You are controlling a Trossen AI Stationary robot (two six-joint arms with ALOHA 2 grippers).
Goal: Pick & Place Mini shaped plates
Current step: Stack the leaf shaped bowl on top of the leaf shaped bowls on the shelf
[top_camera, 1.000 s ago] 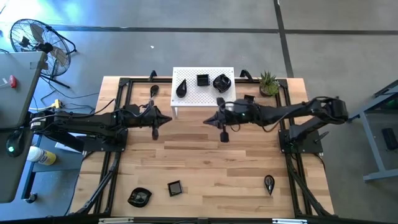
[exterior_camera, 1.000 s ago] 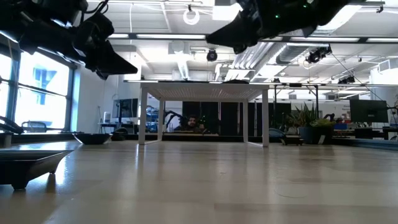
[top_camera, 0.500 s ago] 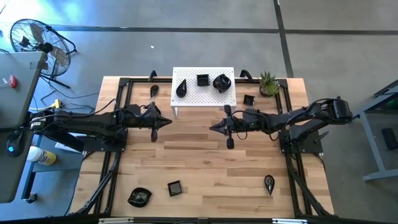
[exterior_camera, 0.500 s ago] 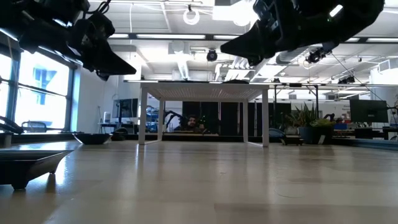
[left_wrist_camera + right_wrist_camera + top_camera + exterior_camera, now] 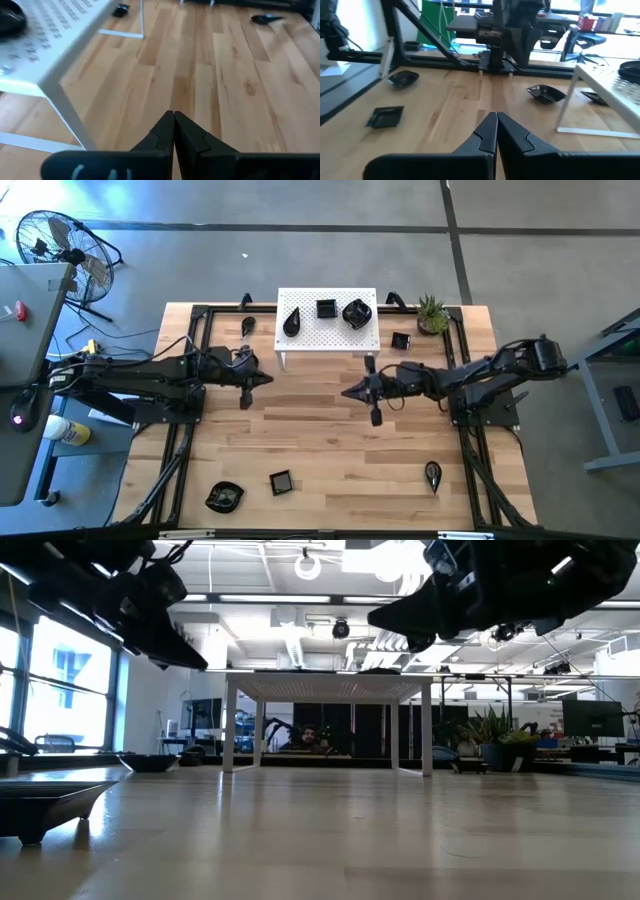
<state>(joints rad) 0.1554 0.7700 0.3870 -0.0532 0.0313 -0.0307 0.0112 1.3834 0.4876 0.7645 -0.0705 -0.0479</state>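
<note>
**On the stand and scattered round the desk: plates everywhere, both arms empty**

On top of the white perforated stand (image 5: 327,321) sit three mini shaped plates: a teardrop one (image 5: 291,323), a small square one (image 5: 326,308) and a rounded one (image 5: 356,313). The rest are spread over the wooden desk (image 5: 320,450). One little square dish (image 5: 400,341) lies just beside the stand on its right, near the green potted plant (image 5: 432,313). A leaf-ish one (image 5: 247,326) sits just left of the stand, and another dish lies under the left arm. Down at the near edge there's a rounded dish (image 5: 224,497), a square dish (image 5: 281,481) next to it, and a teardrop dish (image 5: 432,474) well off to the right.

Neither arm is carrying anything. The left end effector (image 5: 249,381) hangs above bare wood in front of the stand's left corner, and its wrist view shows the fingers (image 5: 165,131) pressed together with nothing between them. The right end effector (image 5: 357,391) hovers mid-desk below the stand, fingers (image 5: 488,132) also pressed together and empty.

My read: this is a between-picks moment, with three plates placed and six still loose. The next move calls for choosing a loose plate, spreading the fingers and coming down over its rim. These dishes are low and glossy, so I'd guess a rim pinch could slip easily.
</note>
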